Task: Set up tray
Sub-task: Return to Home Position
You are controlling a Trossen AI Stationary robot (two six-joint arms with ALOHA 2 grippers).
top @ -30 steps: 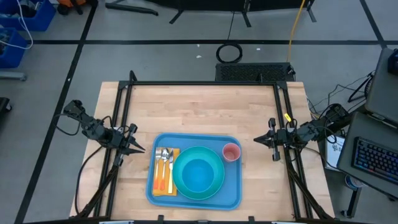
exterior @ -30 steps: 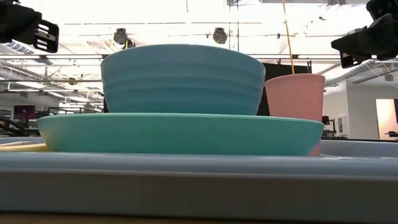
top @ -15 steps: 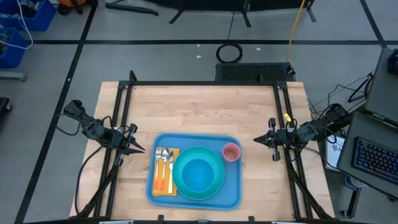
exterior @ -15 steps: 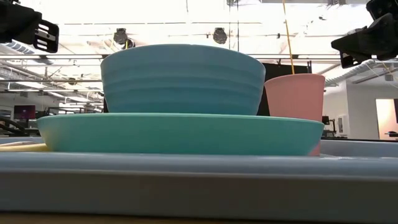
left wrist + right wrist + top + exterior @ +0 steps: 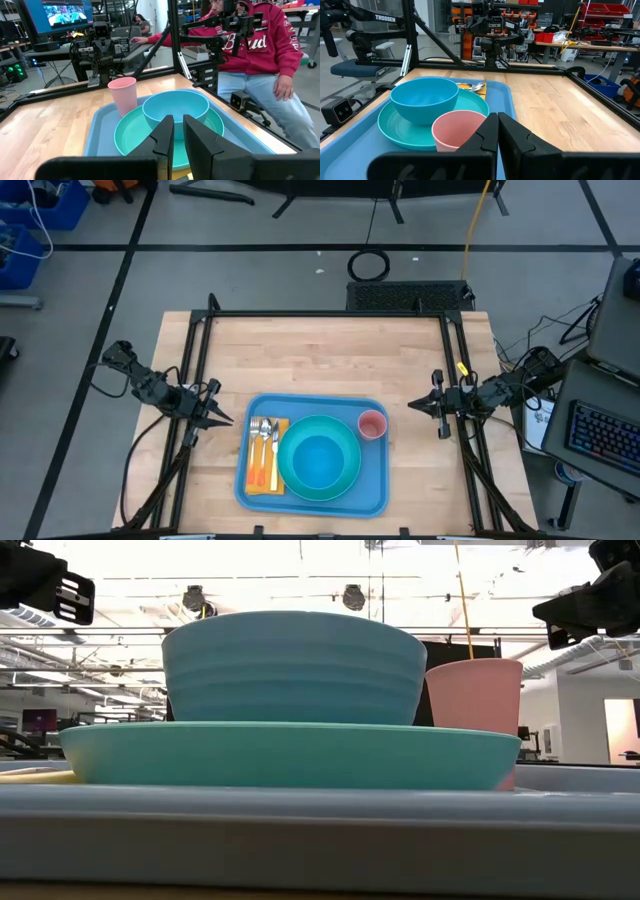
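Though partly behind plate, cup on tray

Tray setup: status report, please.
Left gripper, right gripper parked at table sides, holding nothing. Tray loaded: bowl on plate, cup, cutlery on napkin. Nothing in the way.

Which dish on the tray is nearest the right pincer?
The pink cup, in the tray's corner facing the right pincer; the blue bowl and turquoise plate sit farther off, mid-tray.
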